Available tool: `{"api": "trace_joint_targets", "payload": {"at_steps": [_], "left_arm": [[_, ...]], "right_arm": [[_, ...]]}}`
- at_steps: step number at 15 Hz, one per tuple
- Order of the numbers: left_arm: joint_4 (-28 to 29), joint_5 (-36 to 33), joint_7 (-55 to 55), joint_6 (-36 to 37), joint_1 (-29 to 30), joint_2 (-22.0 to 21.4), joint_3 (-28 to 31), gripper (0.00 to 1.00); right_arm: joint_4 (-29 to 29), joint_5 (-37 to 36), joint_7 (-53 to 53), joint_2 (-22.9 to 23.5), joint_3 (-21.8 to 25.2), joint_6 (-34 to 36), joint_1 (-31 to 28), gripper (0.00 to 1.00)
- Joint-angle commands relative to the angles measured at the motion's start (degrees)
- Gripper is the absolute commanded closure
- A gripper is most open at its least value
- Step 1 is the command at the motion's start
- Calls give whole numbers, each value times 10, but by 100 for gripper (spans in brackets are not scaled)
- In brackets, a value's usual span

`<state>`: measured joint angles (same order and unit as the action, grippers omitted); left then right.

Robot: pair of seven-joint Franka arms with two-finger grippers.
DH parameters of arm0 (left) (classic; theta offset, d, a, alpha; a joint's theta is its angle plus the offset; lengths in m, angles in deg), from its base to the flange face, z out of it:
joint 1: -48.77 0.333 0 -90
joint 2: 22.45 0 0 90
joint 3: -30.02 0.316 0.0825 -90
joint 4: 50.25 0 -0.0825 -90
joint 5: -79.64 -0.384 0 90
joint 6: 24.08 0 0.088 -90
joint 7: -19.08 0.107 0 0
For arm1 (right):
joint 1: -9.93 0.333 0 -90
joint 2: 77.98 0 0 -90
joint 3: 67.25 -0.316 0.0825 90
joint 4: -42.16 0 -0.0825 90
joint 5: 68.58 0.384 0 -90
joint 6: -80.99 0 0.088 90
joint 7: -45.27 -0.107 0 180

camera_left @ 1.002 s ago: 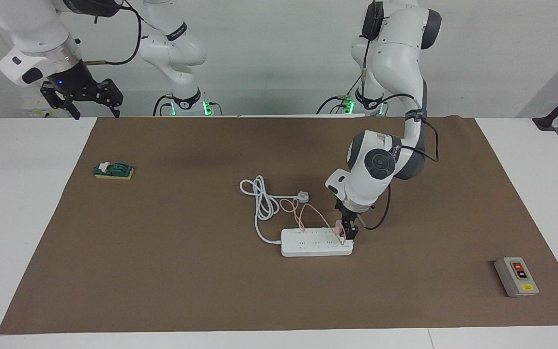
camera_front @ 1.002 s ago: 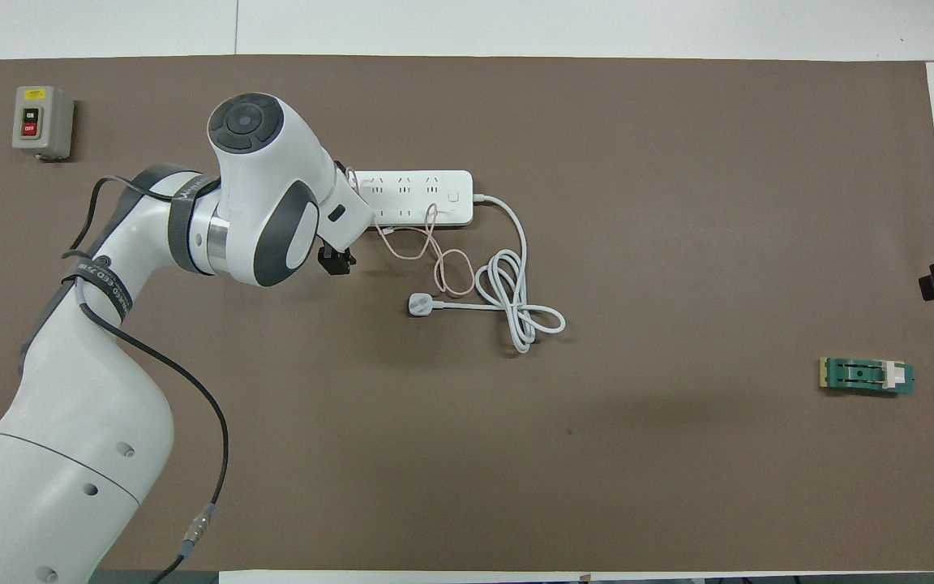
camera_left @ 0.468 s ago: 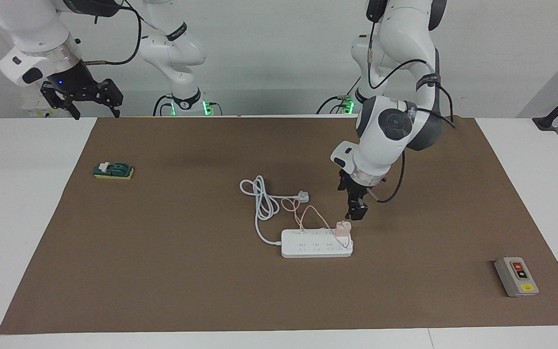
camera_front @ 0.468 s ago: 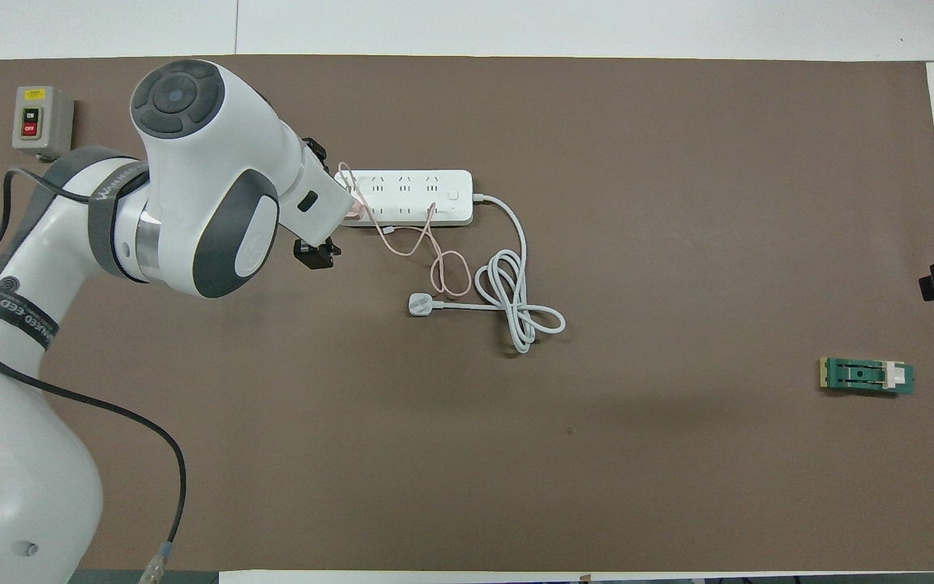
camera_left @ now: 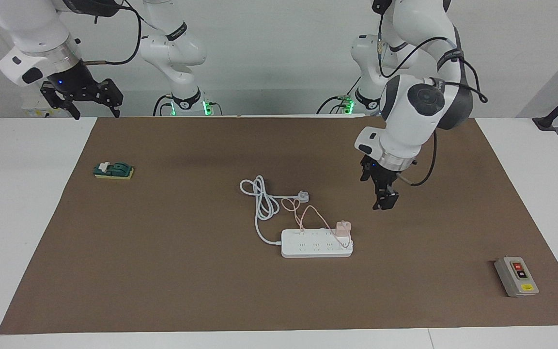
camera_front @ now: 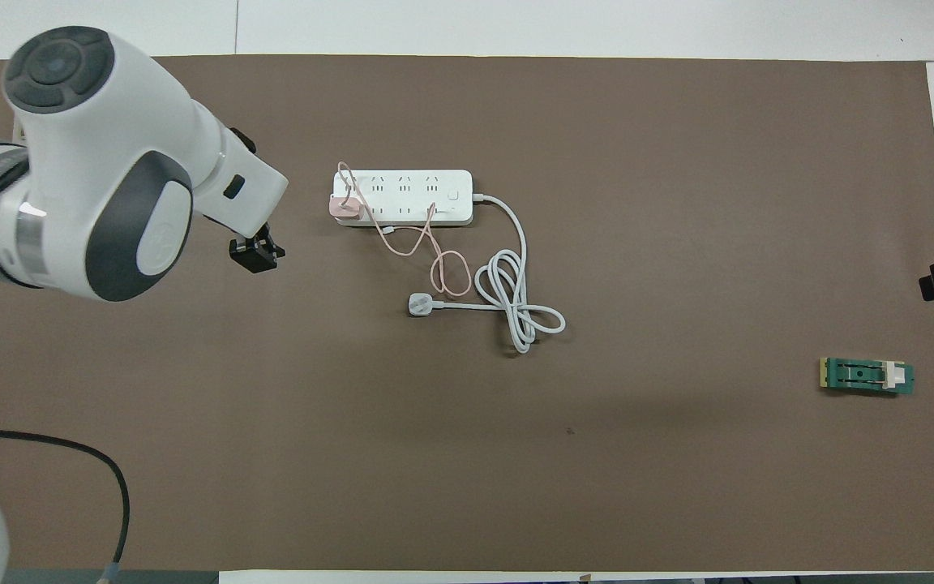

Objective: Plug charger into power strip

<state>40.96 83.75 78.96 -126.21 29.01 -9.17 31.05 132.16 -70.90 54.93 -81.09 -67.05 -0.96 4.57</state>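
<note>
- Going by the facing view from its left edge: the right end effector hangs in the air over the table's white edge at the right arm's end, fingers spread, holding nothing. This arm waits.
- On the brown mat nearby lies a small green switch block on a yellowish base.
- Mid-table, a thick white cord lies looped, ending in a white three-pin plug that rests loose on the mat.
- The power strip lies flat, farther from the robots than that plug.
- The charger stands upright on the strip, seated in a socket at the end toward the left arm; its thin pink cable curls over the strip toward the white plug.
- The left end effector hangs above bare mat, apart from the charger, jaws open and empty.
- A grey box with red and black buttons sits near the mat's corner at the left arm's end.
</note>
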Motion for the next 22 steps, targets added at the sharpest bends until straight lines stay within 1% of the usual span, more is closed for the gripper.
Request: {"api": "trace_joint_targets", "payload": {"at_steps": [1, 2, 4, 6, 7, 8, 9, 10, 11, 14, 18, 19, 21, 22], "left_arm": [[20, 13, -84, 108, 10, -96, -2, 0], [22, 13, -107, 130, 10, -119, -1, 0], [21, 11, -190, 187, 18, -148, 0, 0], [20, 8, -278, 235, 59, -160, -1, 0], [20, 8, -344, 258, 67, -164, 0, 0], [23, 8, -417, 271, 73, -171, 0, 0], [33, 8, -493, 272, 95, -178, 0, 0], [34, 8, -546, 267, 113, -178, -1, 0], [34, 9, -571, 264, 120, -178, -1, 0], [29, 8, -579, 262, 151, -178, -1, 0], [24, 8, -595, 232, 190, -181, -1, 0], [24, 8, -610, 228, 187, -177, 0, 0], [28, -26, -621, 214, 189, -181, -4, 0], [27, -26, -619, 200, 197, -179, -7, 0]], "right_arm": [[2, 12, 0, -3, -1, 7, -6, 0], [2, 12, -1, -3, -1, 7, -6, 0], [2, 12, -1, -3, -1, 7, -5, 0], [2, 12, -1, -3, -1, 7, -5, 0], [2, 12, -1, -3, -1, 7, -5, 0], [2, 12, -1, -3, -1, 7, -5, 0], [2, 12, -1, -3, -1, 7, -5, 0], [2, 12, -1, -3, -1, 7, -5, 0], [2, 12, -1, -3, -1, 7, -5, 0], [2, 12, -2, -3, -1, 7, -6, 0], [2, 12, -3, -3, 1, 3, -10, 0], [2, 12, -3, -3, 1, 4, -10, 0], [2, 12, -2, -3, 1, 4, -10, 0], [2, 12, -2, -3, 1, 4, -9, 0]]}}
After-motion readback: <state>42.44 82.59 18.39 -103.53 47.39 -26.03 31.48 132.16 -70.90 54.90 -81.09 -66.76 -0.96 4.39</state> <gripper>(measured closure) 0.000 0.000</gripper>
